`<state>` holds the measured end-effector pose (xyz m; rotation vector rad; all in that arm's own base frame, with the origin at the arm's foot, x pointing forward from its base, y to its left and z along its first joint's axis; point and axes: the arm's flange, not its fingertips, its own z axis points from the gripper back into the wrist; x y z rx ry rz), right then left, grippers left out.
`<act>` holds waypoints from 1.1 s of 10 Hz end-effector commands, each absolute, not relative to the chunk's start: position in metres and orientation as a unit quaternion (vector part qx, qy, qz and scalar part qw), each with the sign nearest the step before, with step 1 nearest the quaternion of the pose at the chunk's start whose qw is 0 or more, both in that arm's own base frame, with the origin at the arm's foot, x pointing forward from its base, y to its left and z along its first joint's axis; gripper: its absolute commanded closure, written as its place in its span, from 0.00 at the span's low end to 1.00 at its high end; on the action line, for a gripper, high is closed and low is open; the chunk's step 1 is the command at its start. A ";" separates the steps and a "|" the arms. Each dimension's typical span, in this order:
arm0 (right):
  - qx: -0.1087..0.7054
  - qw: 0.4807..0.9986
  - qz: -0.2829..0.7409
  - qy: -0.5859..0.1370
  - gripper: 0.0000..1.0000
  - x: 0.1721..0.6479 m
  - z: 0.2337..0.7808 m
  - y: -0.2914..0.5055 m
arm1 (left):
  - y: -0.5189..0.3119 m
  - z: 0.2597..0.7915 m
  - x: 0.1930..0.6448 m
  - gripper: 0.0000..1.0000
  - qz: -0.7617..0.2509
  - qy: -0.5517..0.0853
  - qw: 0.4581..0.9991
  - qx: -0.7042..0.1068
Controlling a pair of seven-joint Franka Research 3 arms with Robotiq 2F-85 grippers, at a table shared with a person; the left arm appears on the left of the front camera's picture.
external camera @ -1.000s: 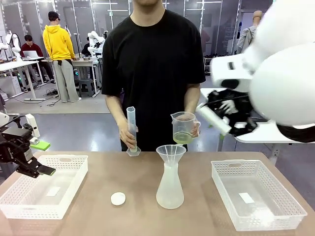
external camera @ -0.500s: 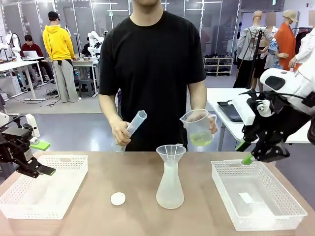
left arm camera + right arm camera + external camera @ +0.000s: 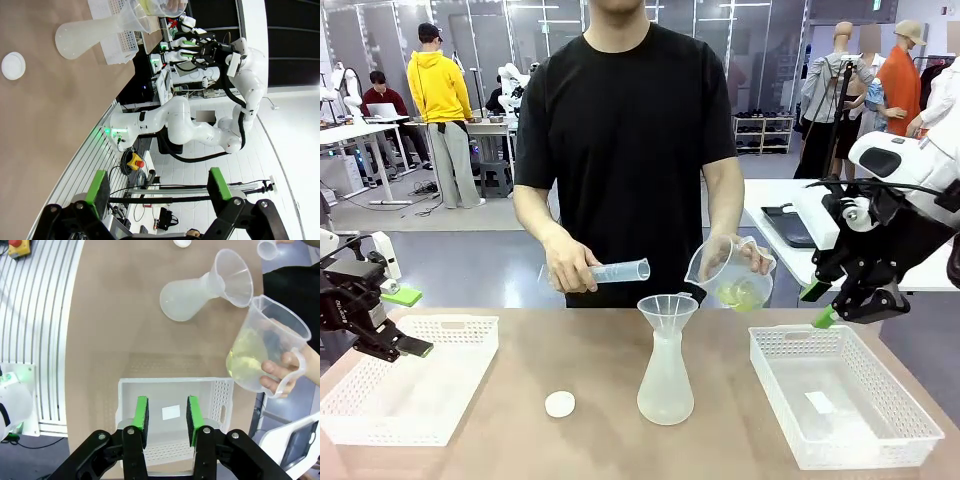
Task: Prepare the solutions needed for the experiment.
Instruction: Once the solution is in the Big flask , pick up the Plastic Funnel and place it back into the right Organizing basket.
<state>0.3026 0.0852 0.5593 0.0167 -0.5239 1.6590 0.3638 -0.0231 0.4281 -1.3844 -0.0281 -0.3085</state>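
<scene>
At mid-desk, front view: translucent flask (image 3: 665, 390) stands upright with a funnel (image 3: 668, 312) seated in its neck; whether the flask holds liquid cannot be told. The person holds a clear handled jug (image 3: 728, 268) tilted, spout at the funnel rim. The pale yellow solution (image 3: 740, 294), a small amount, lies in the jug's lowered side. The person's other hand (image 3: 570, 272) holds a graduated cylinder (image 3: 620, 271) level. A white cap (image 3: 560, 404) lies on the desk (image 3: 520, 445) left of the flask. The left basket (image 3: 450, 322) and right basket (image 3: 790, 336) flank the flask. The left hand (image 3: 410, 322) hovers at the left basket's outer edge; the right hand (image 3: 820, 304) hangs above the right basket's far edge.

Left wrist view: pads spread wide, nothing between them.

Right wrist view: pads parted, nothing gripped; right basket beyond them holds one white label (image 3: 171, 412). Solution pooled in the tilted jug, lip over the funnel.
</scene>
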 end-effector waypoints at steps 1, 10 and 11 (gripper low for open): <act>0.020 0.738 0.652 -0.174 0.59 0.315 0.551 0.082 | -0.024 0.430 0.362 0.00 -0.143 -0.016 0.752 -0.643; 0.660 0.741 -0.092 -0.085 0.59 0.336 0.524 0.018 | -0.024 0.430 0.362 0.00 -0.143 -0.016 0.752 -0.643; 0.686 0.712 -0.125 -0.080 0.59 0.335 0.516 0.016 | -0.024 0.430 0.362 0.00 -0.143 -0.016 0.752 -0.643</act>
